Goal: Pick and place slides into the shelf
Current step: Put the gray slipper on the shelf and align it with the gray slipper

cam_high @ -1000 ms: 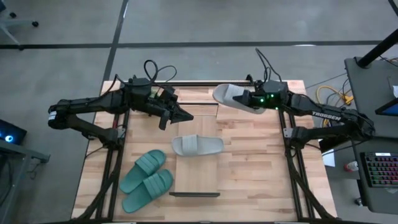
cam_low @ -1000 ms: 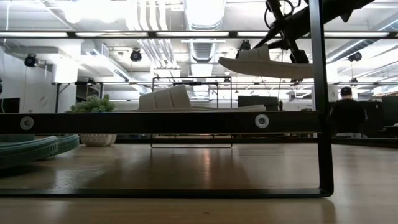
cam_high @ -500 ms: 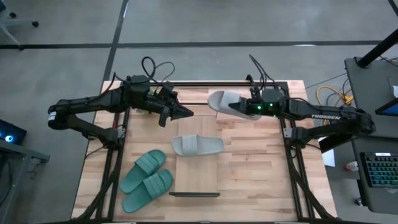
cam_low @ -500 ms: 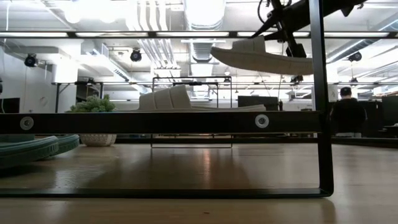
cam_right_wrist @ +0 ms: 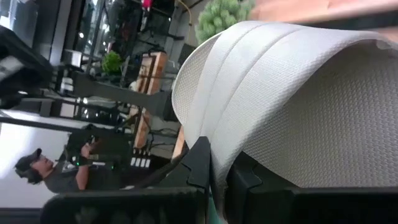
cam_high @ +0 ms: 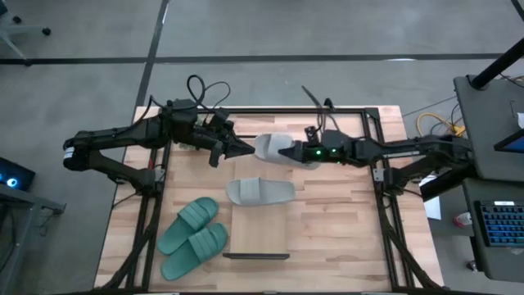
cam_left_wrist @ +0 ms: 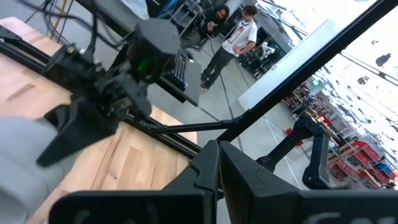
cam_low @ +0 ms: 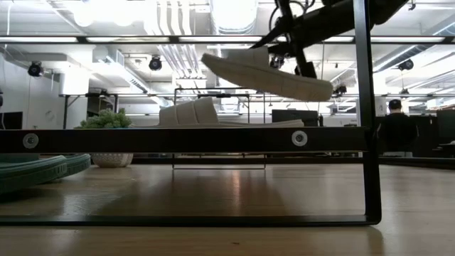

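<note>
Grey foam, soft and light by the look of it, makes up the carried slide (cam_high: 276, 148), held clear above the desk (cam_high: 327, 221) near its far edge. The right hand (cam_high: 300, 152) is clamped on its wide strap, a sensible hold since the sole would flex. The left hand (cam_high: 243, 151) hovers just beside the slide's tip, fingers together on nothing. A second grey slide (cam_high: 259, 192) lies on the shelf (cam_high: 258, 233) at mid-desk; the teal-green pair (cam_high: 193, 237) sits near the desk's left edge. Only the low view shows the carried slide tilted, one end dipping; only the right wrist view shows the fingers (cam_right_wrist: 200, 163) pinching the strap's edge.
</note>
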You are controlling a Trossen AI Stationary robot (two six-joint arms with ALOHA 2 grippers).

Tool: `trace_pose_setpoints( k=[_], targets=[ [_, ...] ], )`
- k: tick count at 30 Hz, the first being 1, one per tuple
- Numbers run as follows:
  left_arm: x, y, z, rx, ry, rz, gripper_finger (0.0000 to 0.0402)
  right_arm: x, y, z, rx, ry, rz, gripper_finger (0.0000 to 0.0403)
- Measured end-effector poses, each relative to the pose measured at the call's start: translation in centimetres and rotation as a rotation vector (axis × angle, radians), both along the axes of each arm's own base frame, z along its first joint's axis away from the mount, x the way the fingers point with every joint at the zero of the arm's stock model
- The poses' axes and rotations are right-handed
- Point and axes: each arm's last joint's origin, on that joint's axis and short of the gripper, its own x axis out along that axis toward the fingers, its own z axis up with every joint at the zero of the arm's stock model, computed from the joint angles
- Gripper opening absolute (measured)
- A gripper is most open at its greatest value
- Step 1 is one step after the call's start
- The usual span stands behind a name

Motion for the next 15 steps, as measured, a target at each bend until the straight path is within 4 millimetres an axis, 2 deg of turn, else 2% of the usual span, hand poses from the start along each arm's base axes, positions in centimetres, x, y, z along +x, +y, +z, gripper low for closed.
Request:
trace_pose_setpoints(
  k=[9, 15],
  targets=[
    [0.0, -0.1, 0.0, -0.003, 0.000, -0.022, 0.0000, 1.9, 0.3, -2.3, 0.042, 0.032, 0.038, 0.0013],
    [0.0, -0.1, 0.0, -0.002, -0.001, -0.022, 0.0000, 3.3, 0.1, -1.8, 0.008, 0.046, 0.049, 0.0013]
  ],
)
